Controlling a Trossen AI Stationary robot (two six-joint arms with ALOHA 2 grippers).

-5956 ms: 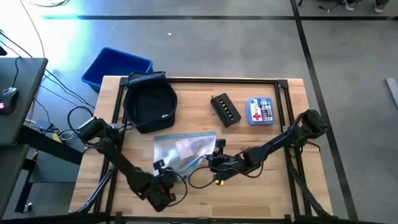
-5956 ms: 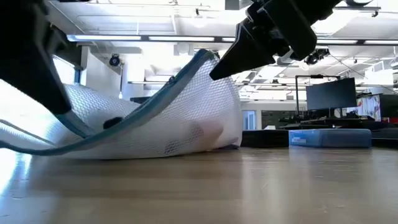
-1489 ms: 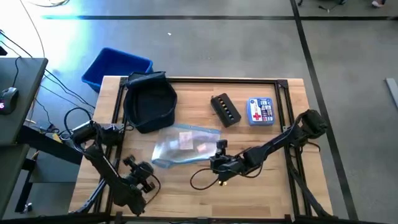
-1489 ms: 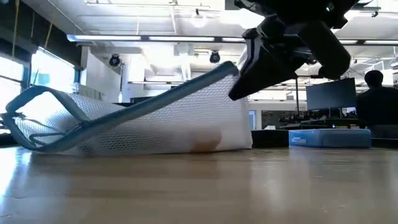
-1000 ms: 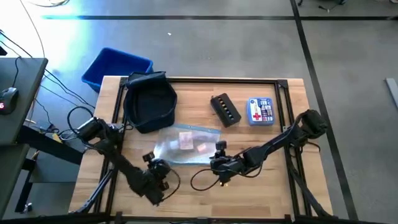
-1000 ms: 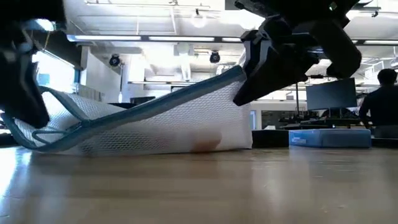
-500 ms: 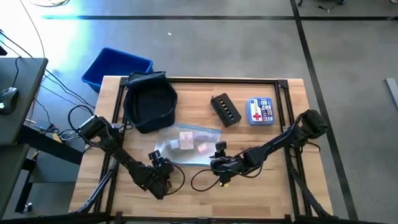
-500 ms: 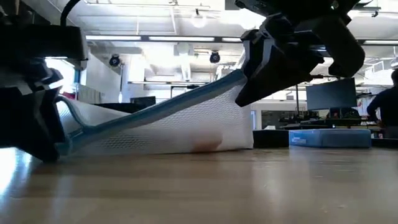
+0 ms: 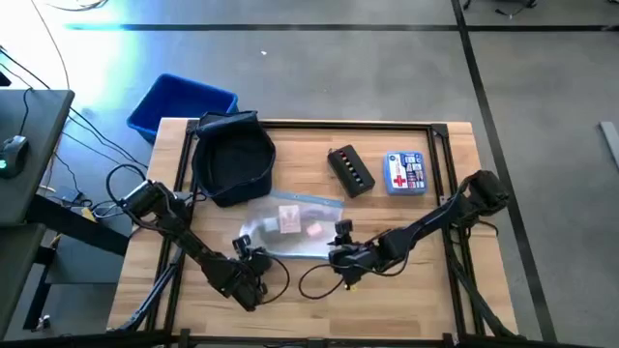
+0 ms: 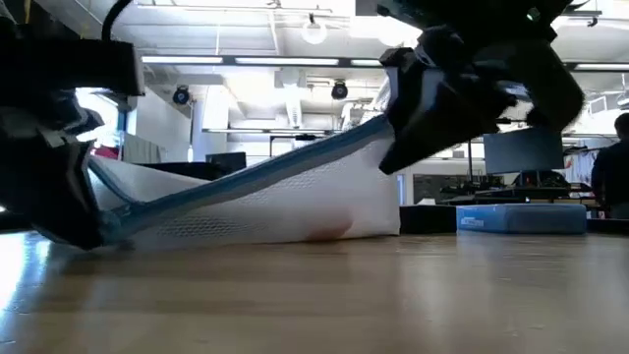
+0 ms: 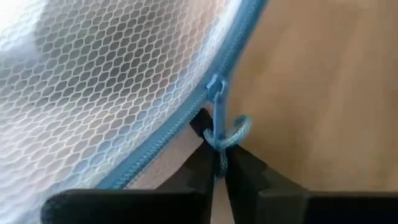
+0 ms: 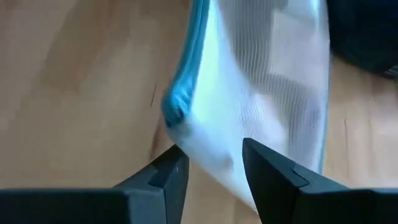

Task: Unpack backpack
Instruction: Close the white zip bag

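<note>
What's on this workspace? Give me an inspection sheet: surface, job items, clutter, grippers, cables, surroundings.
Surface: wooden table with a dark frame.
Job items: backpack at the far left corner, lying open; mesh pouch with a blue zipper at the table's middle, small items inside.
Clutter: black box and first-aid kit on the far right side.
Grippers: left gripper shut on the pouch's zipper pull; right gripper open at the pouch's opposite corner.
Cables: a cable loops on the table by the right gripper; more hang at the left edge.
Surroundings: blue bin on the floor beyond the backpack; a person at the low view's right edge.
</note>
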